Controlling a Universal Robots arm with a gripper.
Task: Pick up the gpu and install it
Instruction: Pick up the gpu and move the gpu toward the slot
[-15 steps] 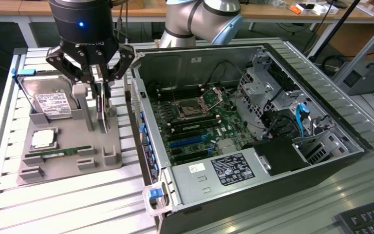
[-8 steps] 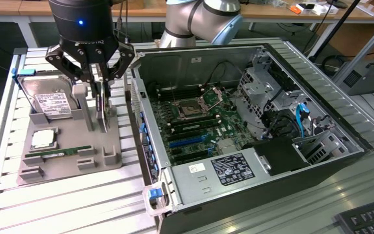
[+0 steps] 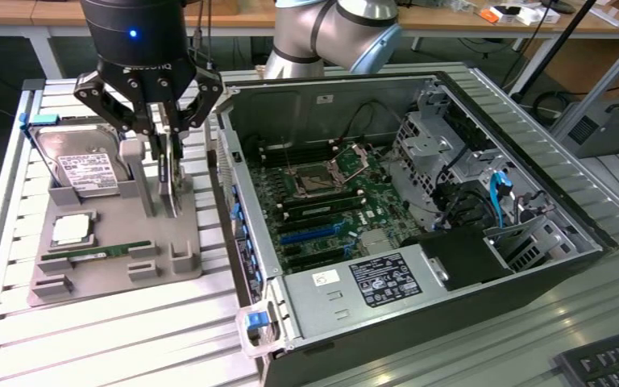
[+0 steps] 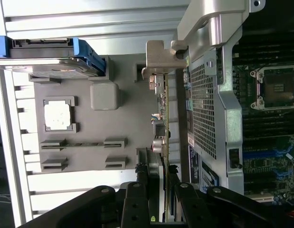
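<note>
The gpu (image 3: 168, 192) is a thin card standing on edge, upright, over the right side of the grey holder tray (image 3: 116, 278). My gripper (image 3: 157, 173) comes down from above, and its fingers press both flat faces of the card, shut on it. In the wrist view the gpu (image 4: 163, 137) shows edge-on, with its silver end bracket (image 4: 158, 59) at the far end. There the gripper (image 4: 158, 190) clamps the near end. I cannot tell whether the card's lower edge still touches the tray.
On the tray lie a hard drive (image 3: 84, 165), a processor chip (image 3: 73, 230) and a green memory stick (image 3: 100, 252). The open computer case (image 3: 525, 242) with its motherboard (image 3: 321, 201) lies at the exterior view's right of the tray. A keyboard (image 3: 611, 363) sits at the lower right corner.
</note>
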